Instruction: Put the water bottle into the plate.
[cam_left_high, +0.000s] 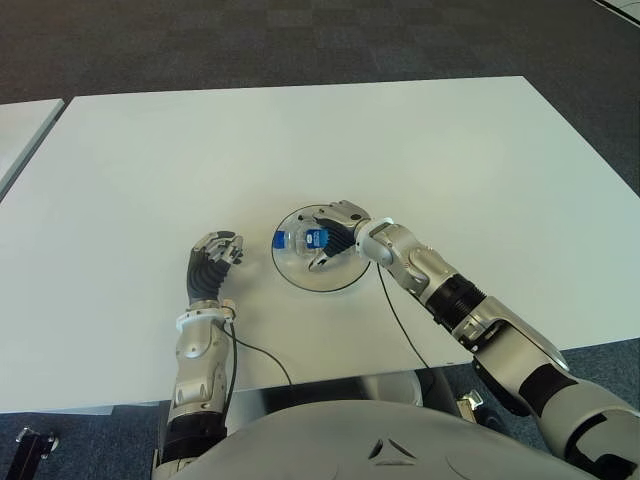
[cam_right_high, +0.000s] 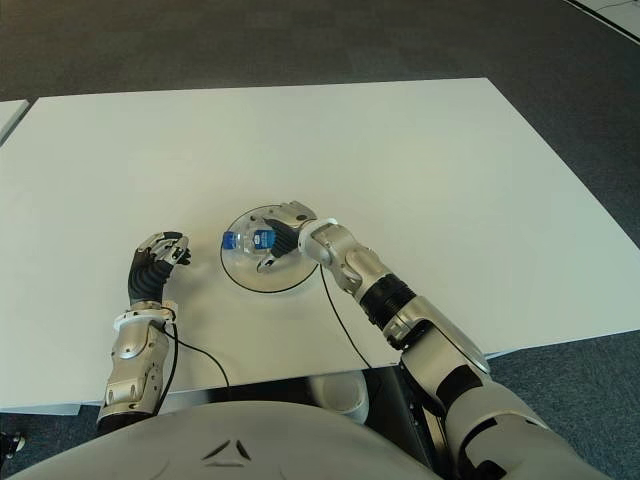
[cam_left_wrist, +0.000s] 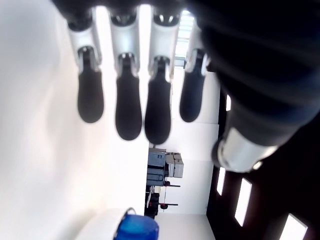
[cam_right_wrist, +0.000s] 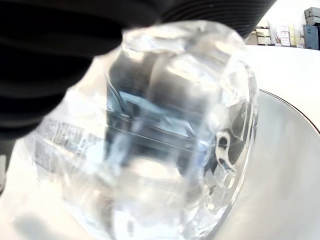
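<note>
The right hand, just below the centre of the left eye frame, reaches over the plate with its fingers curled around the water bottle, which lies on its side, blue cap pointing toward the left of the frame. The bottle sits inside the plate's rim; the right wrist view shows its clear body close against the pale plate wall, though whether it already bears on the plate floor cannot be told. The step in hand appears to be the release. To do it well, the bottle should be let down until it rests in the plate, then the fingers opened gradually and together, since a round bottle on its side would probably roll toward the rim if nudged. The hand would best lift away upward, not drag sideways across the shallow plate, which could slide on the white desk. The left hand shows at the lower left of the plate, apart from it, its fingers loosely curled and holding nothing.
</note>
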